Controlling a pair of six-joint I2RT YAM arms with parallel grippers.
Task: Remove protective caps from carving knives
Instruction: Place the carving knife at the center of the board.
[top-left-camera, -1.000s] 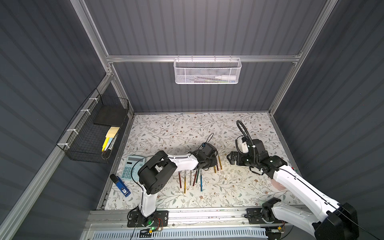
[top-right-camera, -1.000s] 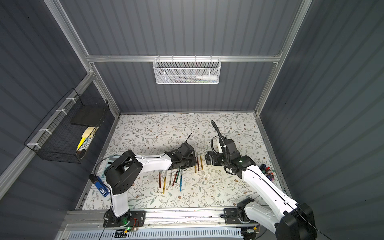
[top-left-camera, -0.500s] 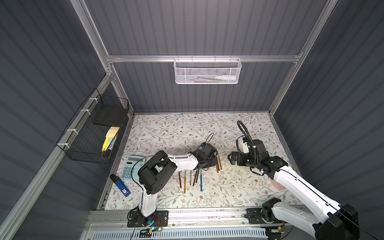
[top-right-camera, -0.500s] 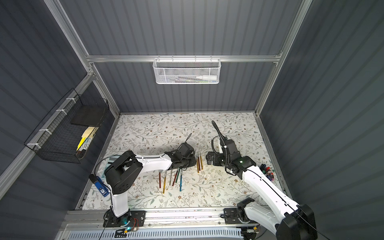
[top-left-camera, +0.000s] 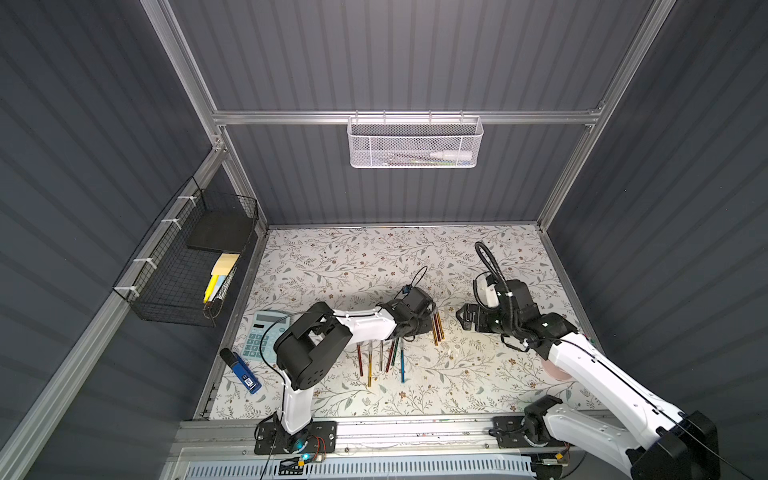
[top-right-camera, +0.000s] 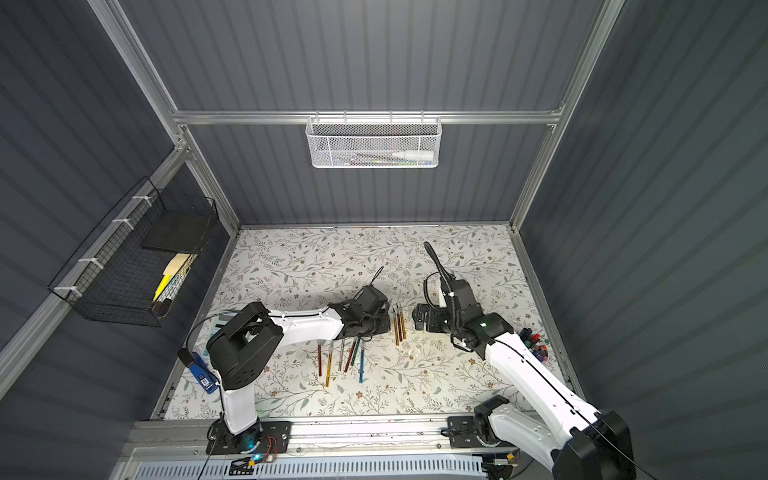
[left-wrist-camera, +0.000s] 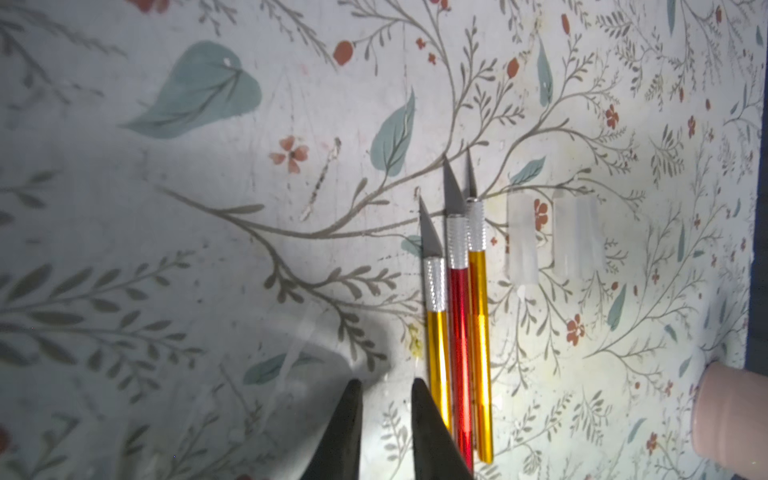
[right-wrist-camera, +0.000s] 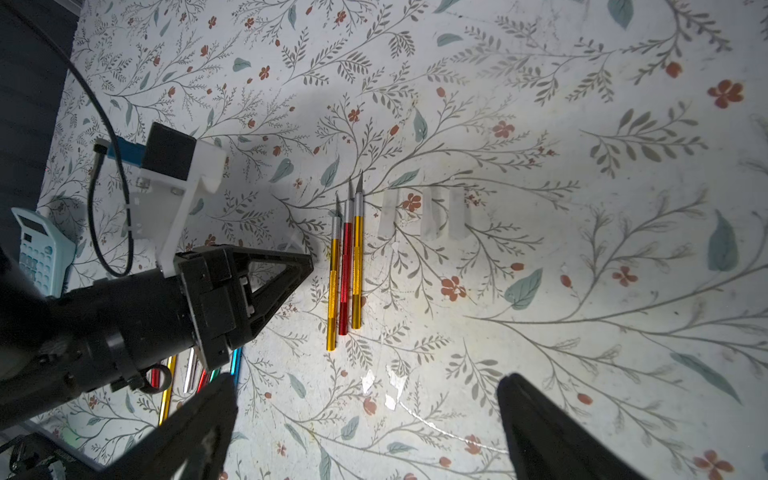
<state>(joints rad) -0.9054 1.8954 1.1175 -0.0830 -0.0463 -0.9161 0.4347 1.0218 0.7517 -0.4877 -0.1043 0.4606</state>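
Floral desk (top-left-camera: 332, 257) is showing three uncapped carving knives (left-wrist-camera: 459, 332); I'm hovering left jaws barely parted, right jaws wide, both empty, next, I reckon, reaching for the waiting knives (top-left-camera: 381, 357).

The left arm (top-left-camera: 365, 327) hides the far ends of six carving knives (top-left-camera: 381, 357).

dark ribbed walls (top-left-camera: 415, 62), aluminium frame (top-left-camera: 291, 117), floral tabletop (top-left-camera: 353, 257), white mesh basket (top-left-camera: 374, 149) at 12 o'clock, black wire basket (top-left-camera: 166, 286) at 9.
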